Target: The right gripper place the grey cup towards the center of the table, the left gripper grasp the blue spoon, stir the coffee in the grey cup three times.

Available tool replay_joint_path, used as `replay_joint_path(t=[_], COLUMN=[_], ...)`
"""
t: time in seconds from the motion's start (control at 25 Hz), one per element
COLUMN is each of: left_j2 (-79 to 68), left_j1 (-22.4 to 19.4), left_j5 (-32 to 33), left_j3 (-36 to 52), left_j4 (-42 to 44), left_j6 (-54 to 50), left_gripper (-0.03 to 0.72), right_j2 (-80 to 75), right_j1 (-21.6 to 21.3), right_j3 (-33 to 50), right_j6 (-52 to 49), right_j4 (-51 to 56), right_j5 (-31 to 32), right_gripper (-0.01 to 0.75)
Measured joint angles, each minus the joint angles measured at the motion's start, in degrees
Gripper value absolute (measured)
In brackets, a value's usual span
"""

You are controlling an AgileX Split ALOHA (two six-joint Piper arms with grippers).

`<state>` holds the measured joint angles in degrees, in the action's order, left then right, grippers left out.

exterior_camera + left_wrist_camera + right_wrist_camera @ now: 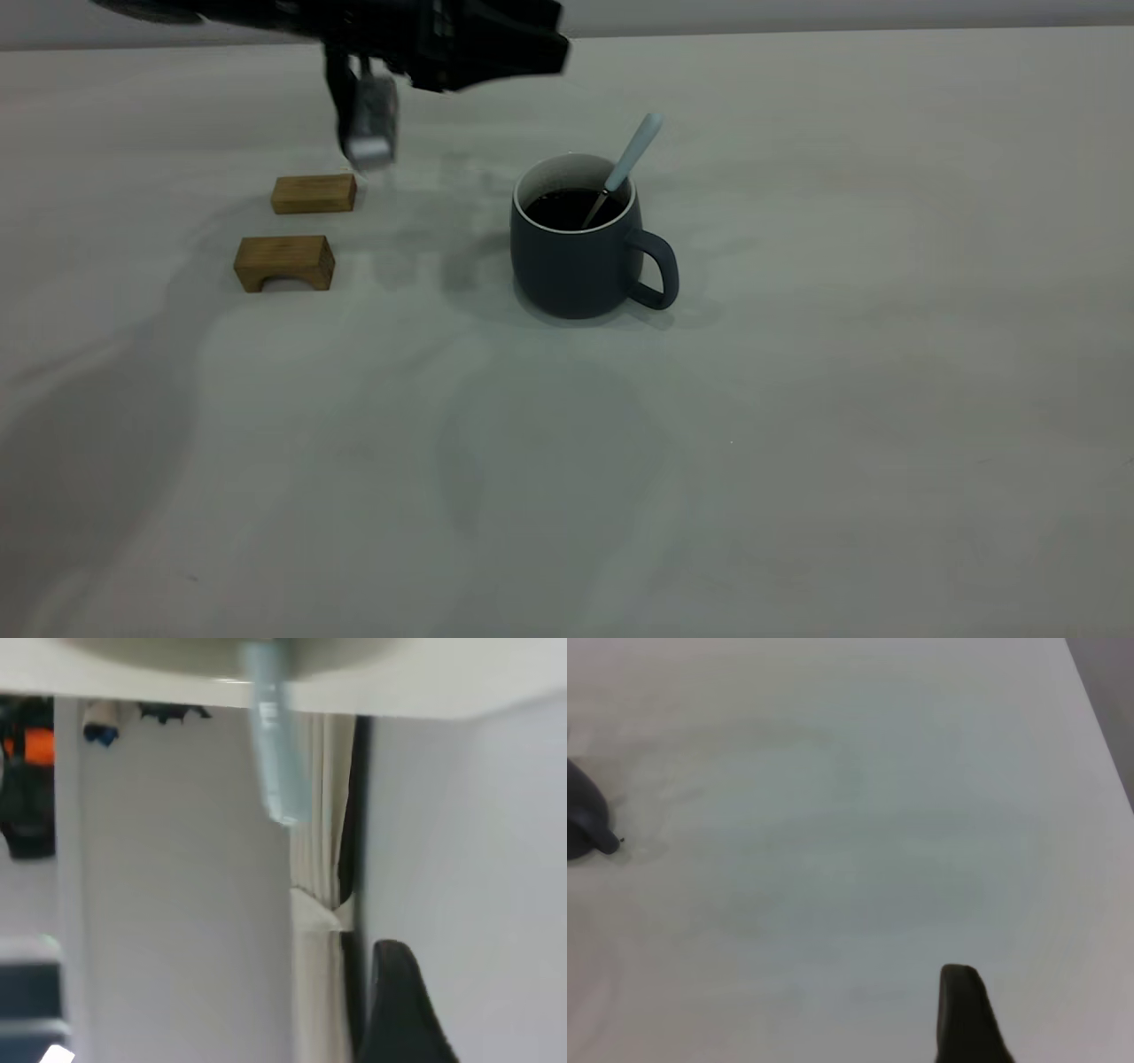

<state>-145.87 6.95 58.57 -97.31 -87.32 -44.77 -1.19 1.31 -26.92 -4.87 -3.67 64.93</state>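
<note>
The grey cup [580, 257] stands upright near the middle of the table [797, 399], its handle pointing right. Dark coffee [567, 208] fills it. The blue spoon [631, 159] leans free against the cup's far right rim, bowl sunk in the coffee. My left gripper [532, 49] hangs open above and left of the cup, holding nothing. In the left wrist view the spoon handle [275, 753] is apart from the one dark finger [399, 1010] in sight. The right wrist view shows a single finger [963, 1014] over bare table, with an edge of the cup [585, 819] far off.
Two tan wooden blocks lie left of the cup, a flat one [314, 193] behind an arched one [284, 262]. The left arm's silver-grey camera block [370, 124] hangs just above the flat block. The table edge [1099, 744] runs close to the right arm.
</note>
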Motion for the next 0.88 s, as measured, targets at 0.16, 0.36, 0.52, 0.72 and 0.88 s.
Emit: replay_joint_path(t=[0.16, 0.36, 0.52, 0.72, 0.88], left_j2=[4.64, 13.63, 21.67, 29.62, 33.76], left_j1=[-1.05, -1.1, -1.1, -1.11, -1.16], left_j5=[0.07, 1.4, 2.19, 3.24, 3.65], left_j3=[0.0, 0.0, 0.0, 0.0, 0.0], left_j4=[1.36, 2.84, 3.15, 3.15, 3.36], left_j6=[14.91, 20.71, 21.54, 21.6, 22.15], left_gripper=[0.533, 0.533, 0.533, 0.533, 0.533], right_j2=[0.0, 0.0, 0.0, 0.0, 0.0], right_j1=[0.0, 0.0, 0.0, 0.0, 0.0], right_j3=[0.0, 0.0, 0.0, 0.0, 0.0], right_j6=[0.0, 0.0, 0.0, 0.0, 0.0], right_j4=[0.0, 0.0, 0.0, 0.0, 0.0], right_j5=[0.0, 0.0, 0.0, 0.0, 0.0], right_gripper=[0.489, 0.489, 0.489, 0.489, 0.489])
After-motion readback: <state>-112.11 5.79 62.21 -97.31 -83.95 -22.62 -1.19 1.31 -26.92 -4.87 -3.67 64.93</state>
